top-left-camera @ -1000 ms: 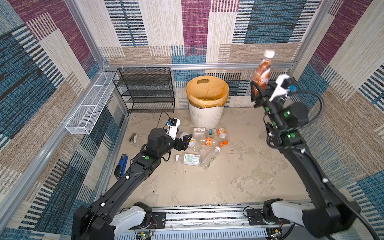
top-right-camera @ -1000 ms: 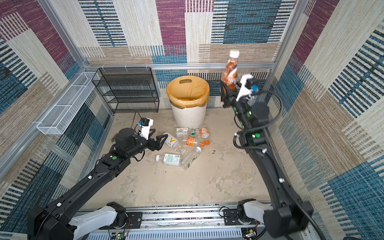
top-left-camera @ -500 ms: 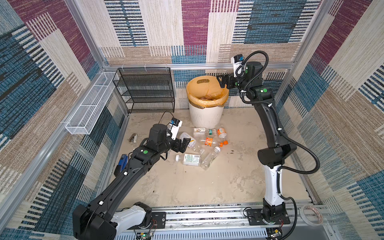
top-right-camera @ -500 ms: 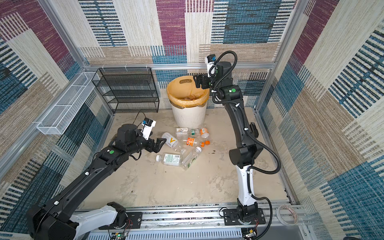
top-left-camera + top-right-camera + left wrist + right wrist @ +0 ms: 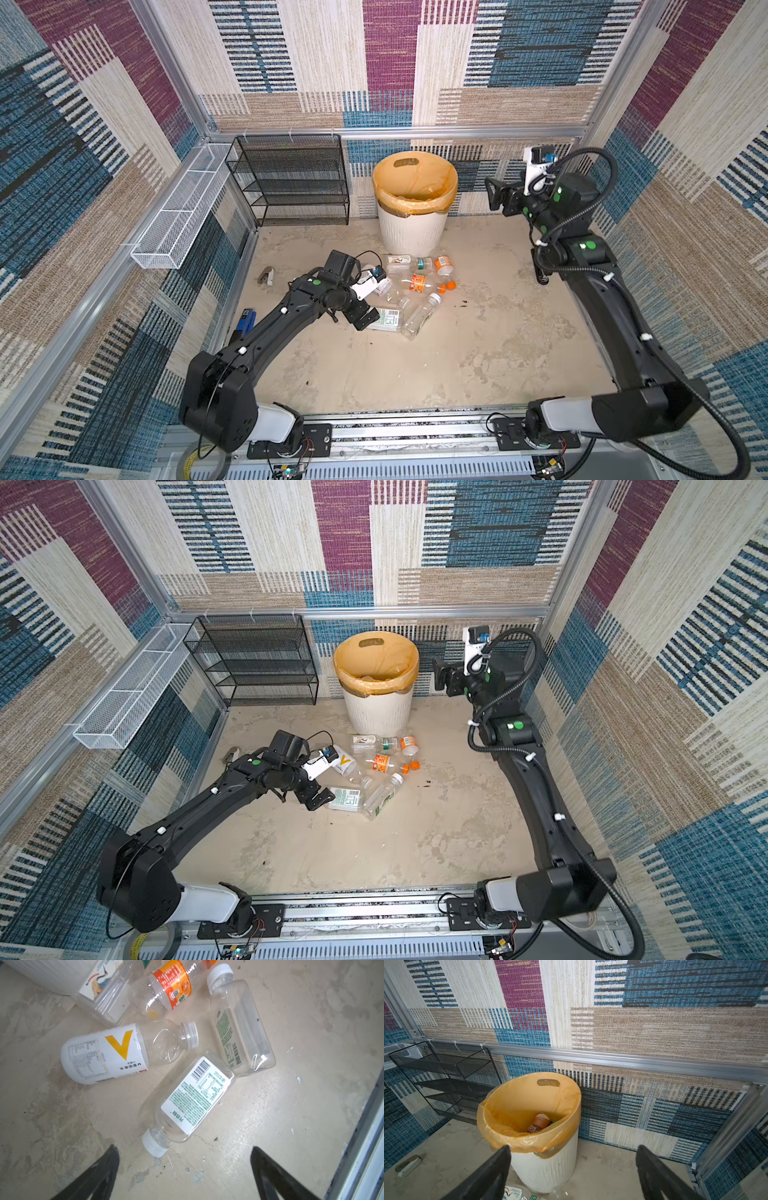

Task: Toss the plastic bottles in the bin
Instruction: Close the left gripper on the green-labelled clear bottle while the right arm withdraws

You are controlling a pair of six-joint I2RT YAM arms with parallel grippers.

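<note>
Jaws of the left gripper (image 5: 184, 1151) are hanging spread over the cap end of the green-labelled bottle (image 5: 193, 1099), evidently lining up a pickup. Other plastic bottles (image 5: 417, 282) are lying clustered on the near side of the bin (image 5: 411, 232), which is already holding a brown bottle (image 5: 538, 1124). Right gripper (image 5: 573, 1151) is hovering spread and empty, right of it.

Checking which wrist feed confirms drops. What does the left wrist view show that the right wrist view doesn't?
Left wrist only: the open left gripper facing the V-label bottle and the green-print bottle, both lying on the floor. Right wrist only: the open right gripper, the lined inside of the bin with a brown bottle in it, and the black mesh rack. Both: the bin's white wall and the crane-label bottle beside it.
</note>
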